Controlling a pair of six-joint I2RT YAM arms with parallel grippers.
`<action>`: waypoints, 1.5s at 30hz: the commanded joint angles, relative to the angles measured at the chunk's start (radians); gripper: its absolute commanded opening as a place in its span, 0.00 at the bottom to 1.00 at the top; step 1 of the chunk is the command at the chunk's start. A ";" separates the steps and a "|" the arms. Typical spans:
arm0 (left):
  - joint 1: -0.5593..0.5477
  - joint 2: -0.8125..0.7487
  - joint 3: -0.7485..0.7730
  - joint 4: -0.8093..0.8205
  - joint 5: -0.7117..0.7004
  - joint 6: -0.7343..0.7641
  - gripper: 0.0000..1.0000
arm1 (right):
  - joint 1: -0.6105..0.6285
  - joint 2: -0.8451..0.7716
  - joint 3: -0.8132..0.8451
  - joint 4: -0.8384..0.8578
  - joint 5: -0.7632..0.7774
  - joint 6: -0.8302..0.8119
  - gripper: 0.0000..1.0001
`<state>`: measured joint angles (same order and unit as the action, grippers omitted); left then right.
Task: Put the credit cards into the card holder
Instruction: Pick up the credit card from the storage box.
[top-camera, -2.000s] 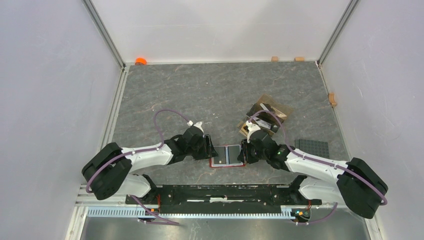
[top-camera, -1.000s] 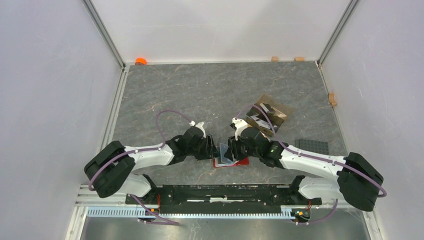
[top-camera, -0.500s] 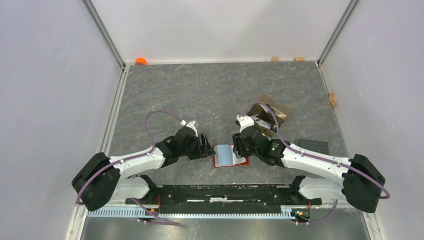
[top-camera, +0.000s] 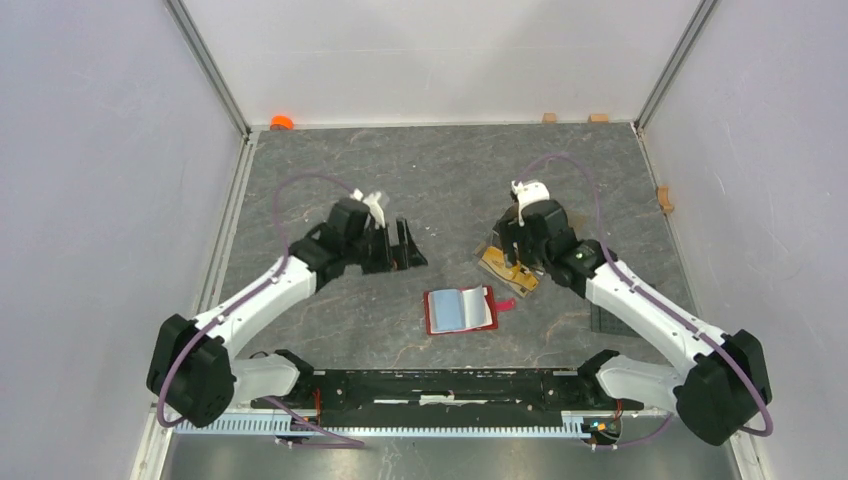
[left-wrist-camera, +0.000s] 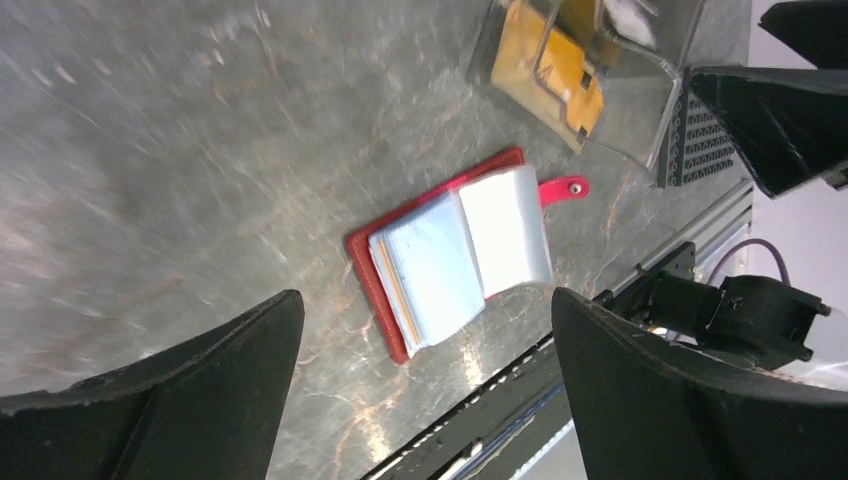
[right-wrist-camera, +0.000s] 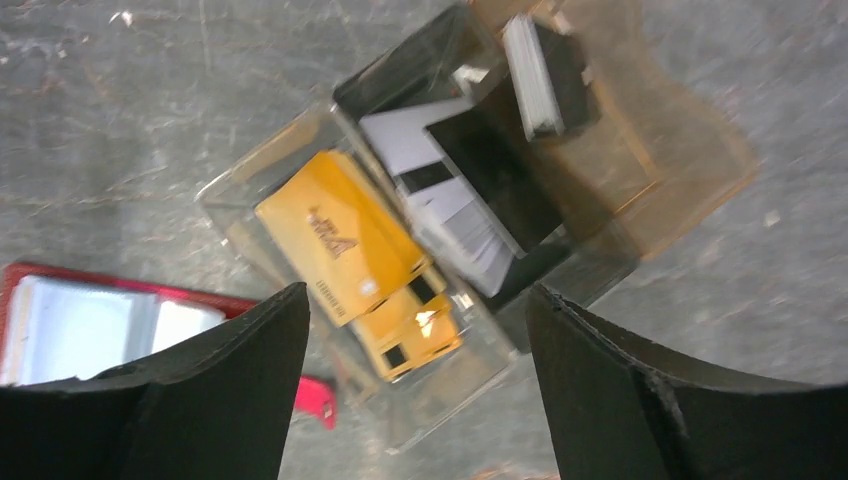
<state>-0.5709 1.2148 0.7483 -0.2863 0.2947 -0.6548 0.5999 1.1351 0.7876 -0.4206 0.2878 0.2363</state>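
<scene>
Soft, even white light falls from overhead, leaving only faint shadows on the table (top-camera: 400, 180). Between the left fingers (left-wrist-camera: 150, 400) the card holder (left-wrist-camera: 455, 260) looks fairly sharp, while the stone beyond them smears into streaks. Both pairs of fingers read as dark, fuzzy wedges. Between the right fingers (right-wrist-camera: 160, 400) everything is soft, with a small glint on the orange cards (right-wrist-camera: 340, 235) in the clear tray (right-wrist-camera: 470, 395).

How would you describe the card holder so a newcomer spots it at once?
On the grey marbled table, look just beyond the middle of the black rail at the near edge. The card holder lies open there, just left of the clear box of loose cards. It is the only red thing: a booklet of clear sleeves with a snap tab on its right.
</scene>
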 joint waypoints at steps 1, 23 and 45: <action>0.091 0.016 0.212 -0.251 0.071 0.276 1.00 | -0.071 0.083 0.108 0.021 -0.022 -0.254 0.84; 0.198 0.081 0.248 -0.249 0.054 0.396 1.00 | -0.149 0.483 0.227 0.188 -0.341 -0.569 0.77; 0.199 0.078 0.244 -0.249 0.057 0.393 1.00 | -0.147 0.418 0.232 -0.048 -0.407 -0.495 0.71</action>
<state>-0.3771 1.2999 0.9932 -0.5446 0.3252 -0.2974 0.4496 1.5879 0.9916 -0.3935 -0.1112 -0.2790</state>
